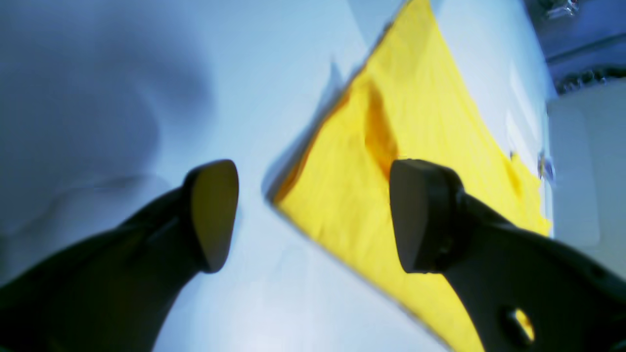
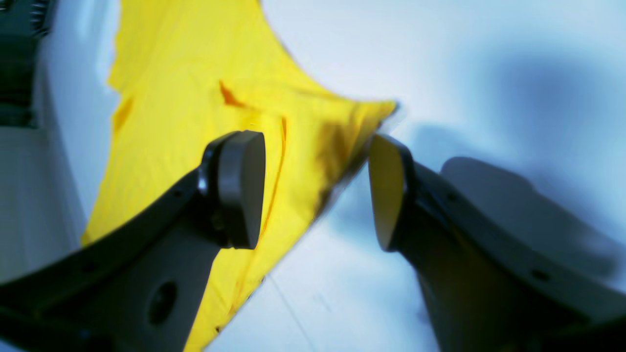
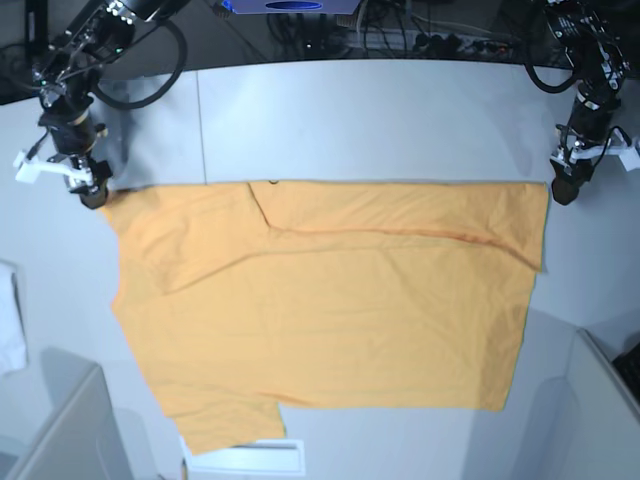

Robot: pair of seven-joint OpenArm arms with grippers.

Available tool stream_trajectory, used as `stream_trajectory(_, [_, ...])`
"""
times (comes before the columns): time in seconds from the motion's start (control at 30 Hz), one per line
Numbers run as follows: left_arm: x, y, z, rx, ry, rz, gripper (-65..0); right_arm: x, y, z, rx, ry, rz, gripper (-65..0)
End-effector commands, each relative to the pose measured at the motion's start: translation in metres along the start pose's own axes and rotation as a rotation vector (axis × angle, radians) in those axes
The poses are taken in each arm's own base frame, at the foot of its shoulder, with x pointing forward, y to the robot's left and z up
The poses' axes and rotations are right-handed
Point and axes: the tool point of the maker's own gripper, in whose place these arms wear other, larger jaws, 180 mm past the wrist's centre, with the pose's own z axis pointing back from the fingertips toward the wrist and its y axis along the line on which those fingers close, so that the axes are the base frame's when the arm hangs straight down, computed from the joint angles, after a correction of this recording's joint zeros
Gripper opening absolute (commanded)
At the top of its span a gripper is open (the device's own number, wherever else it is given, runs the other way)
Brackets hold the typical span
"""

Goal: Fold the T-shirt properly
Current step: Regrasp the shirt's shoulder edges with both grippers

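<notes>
The T-shirt (image 3: 330, 300) lies spread on the grey table (image 3: 380, 120), with a fold crease running across its far part. It looks yellow in the wrist views. My left gripper (image 3: 562, 192) is at the shirt's far corner on the base view's right. In the left wrist view the left gripper (image 1: 318, 215) is open and empty above the shirt's corner (image 1: 415, 112). My right gripper (image 3: 93, 197) is at the far corner on the base view's left. In the right wrist view the right gripper (image 2: 313, 190) is open and empty, straddling the shirt's edge (image 2: 186, 73).
A white cloth (image 3: 8, 320) hangs at the left edge. A white sheet (image 3: 255, 458) sticks out under the shirt's near hem. Grey raised panels stand at the near left (image 3: 60, 430) and near right (image 3: 600, 410). Cables lie behind the table.
</notes>
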Motion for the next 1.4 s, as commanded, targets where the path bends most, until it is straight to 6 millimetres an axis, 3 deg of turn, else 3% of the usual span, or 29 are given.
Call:
stream_trajectory(0.0, [0.014,-0.010,-0.003,-0.032,-0.032,-0.028,-18.8,0.013,0.009,0.001,0.032,-0.039,0.008,-32.9])
stream_trajectory(0.33, [-0.016,0.007,-0.020,0.026,0.013,0.024,-18.8,-0.012,-0.013,-0.009,-0.012,0.026,-0.061,-32.9])
stream_trajectory(0.6, [-0.026,0.003,-0.034,0.016,0.039,0.050,-18.8,-0.014,-0.009,-0.046,0.003,0.075,-0.117,-32.9])
stream_trajectory(0.73, [-0.037,0.013,-0.031,0.039,0.064,0.061,-18.8,-0.019,-0.013,-0.050,-0.005,0.090,-0.134,-32.6])
stream_trajectory(0.93, [-0.035,0.006,-0.037,0.022,0.057,0.068,-18.8,-0.015,-0.002,-0.058,0.016,0.091,-0.134,-32.6])
stream_trajectory(1.07, [-0.039,0.012,-0.039,0.035,0.069,0.084,-18.8,-0.032,-0.014,-0.067,-0.011,0.142,-0.170,-32.7])
stream_trajectory(1.13, [-0.042,0.014,-0.040,0.038,0.073,0.090,-18.8,-0.031,-0.019,-0.070,-0.018,0.150,-0.170,-32.7])
stream_trajectory(1.37, [-0.047,0.016,-0.046,0.042,0.085,0.120,-18.8,-0.038,-0.013,-0.073,-0.009,0.176,-0.155,-32.9])
